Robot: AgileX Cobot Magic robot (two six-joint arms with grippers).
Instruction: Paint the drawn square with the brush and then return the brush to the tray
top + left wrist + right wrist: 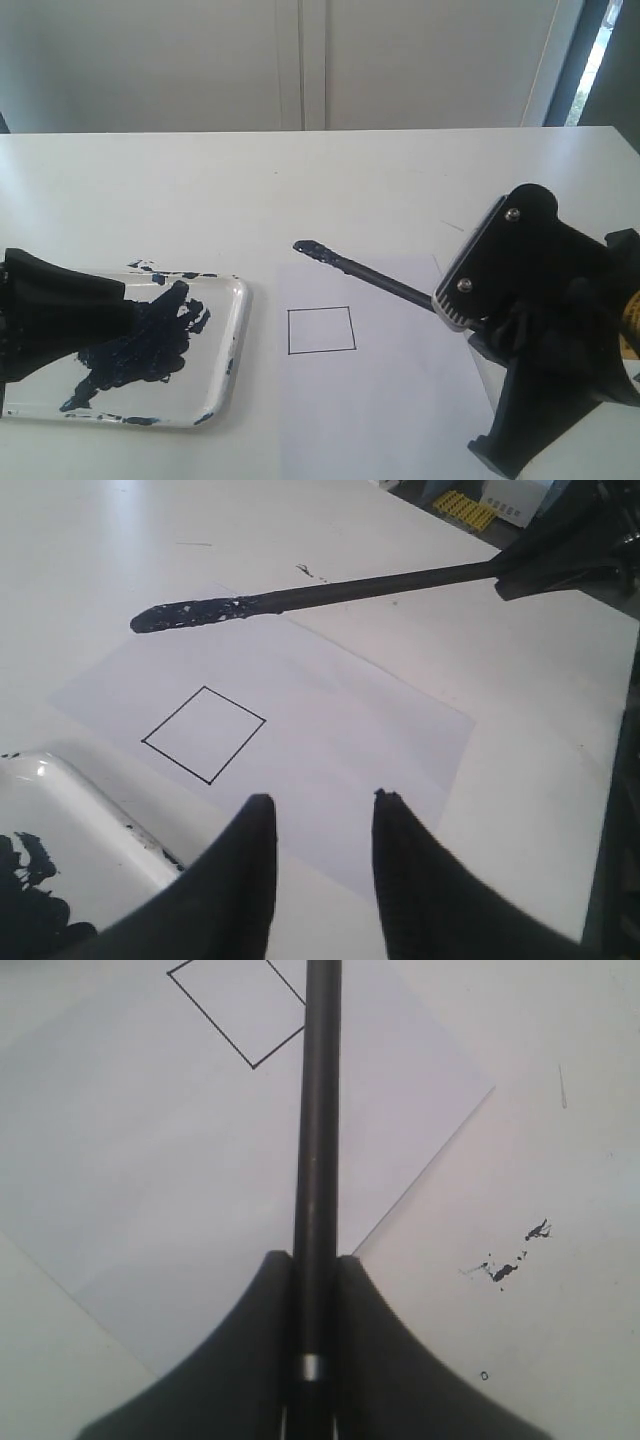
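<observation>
The black brush slants up and left from my right gripper, which is shut on its handle; a silver band sits between the fingers. Its paint-coated tip hangs above the far edge of the white paper, beyond the drawn square, whose inside is blank. The brush also crosses the left wrist view above the square. The clear tray with a dark paint blotch lies left of the paper. My left gripper is open over the tray's near corner, holding nothing.
Small dark paint specks mark the white table beside the paper. The right arm's black body looms over the paper's right side. A white wall runs behind the table's far edge.
</observation>
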